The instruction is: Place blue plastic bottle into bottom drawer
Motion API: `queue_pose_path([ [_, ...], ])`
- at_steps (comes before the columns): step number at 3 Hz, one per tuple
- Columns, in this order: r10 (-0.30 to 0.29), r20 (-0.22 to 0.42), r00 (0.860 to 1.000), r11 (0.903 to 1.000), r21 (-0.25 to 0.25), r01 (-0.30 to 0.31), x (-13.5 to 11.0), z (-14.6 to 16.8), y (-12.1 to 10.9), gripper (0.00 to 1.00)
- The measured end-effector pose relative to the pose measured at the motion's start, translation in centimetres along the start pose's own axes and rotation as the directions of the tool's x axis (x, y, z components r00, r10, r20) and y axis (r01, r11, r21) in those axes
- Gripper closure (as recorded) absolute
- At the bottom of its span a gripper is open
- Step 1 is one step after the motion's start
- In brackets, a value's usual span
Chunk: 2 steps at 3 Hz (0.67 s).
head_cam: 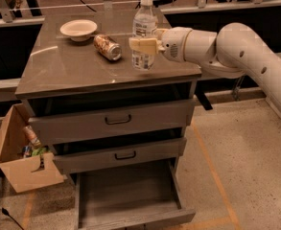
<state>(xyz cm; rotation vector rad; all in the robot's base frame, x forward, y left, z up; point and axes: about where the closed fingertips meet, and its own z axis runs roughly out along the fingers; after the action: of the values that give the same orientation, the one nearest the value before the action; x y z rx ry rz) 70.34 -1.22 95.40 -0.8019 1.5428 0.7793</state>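
The blue plastic bottle (144, 27) stands upright in the upper middle of the frame, white cap on top, over the right rear part of the cabinet top (68, 68). Whether its base touches the surface or sits just above it I cannot tell. The gripper (141, 45) is clamped on the bottle at its middle, one pale finger crossing its front just below the label. The thick white arm (236, 44) reaches in behind it from the right edge of the frame.

Just left of the bottle, a dented can (107, 47) lies on its side. Further toward the upper left sits a shallow pale bowl (78, 29), apart from the can. The top itself is smooth grey-brown and glossy (it catches a streak of light near its left edge).

Below it, the two upper drawers (113, 122) each carry a black handle and stand slightly out. The bottom drawer (125, 190) is pulled far out at the lower middle of the frame, its inside bare.

At the lower left an open cardboard box (27, 174) leans against the cabinet with a few items inside. The floor (236, 166) is speckled grey with orange lines running across it. Behind the cabinet, metal rails (226, 5) run along the top of the frame.
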Motion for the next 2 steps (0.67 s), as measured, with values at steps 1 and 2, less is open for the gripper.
queue_pose_path([
  [1, 0.059, -0.009, 0.998, 0.9982, -0.009, -0.059, -1.3, -2.7, 4.2, 1.00],
  [2, 0.154, -0.081, 0.985, 0.9866, -0.041, -0.158, 0.5, -5.5, 10.6, 1.00],
])
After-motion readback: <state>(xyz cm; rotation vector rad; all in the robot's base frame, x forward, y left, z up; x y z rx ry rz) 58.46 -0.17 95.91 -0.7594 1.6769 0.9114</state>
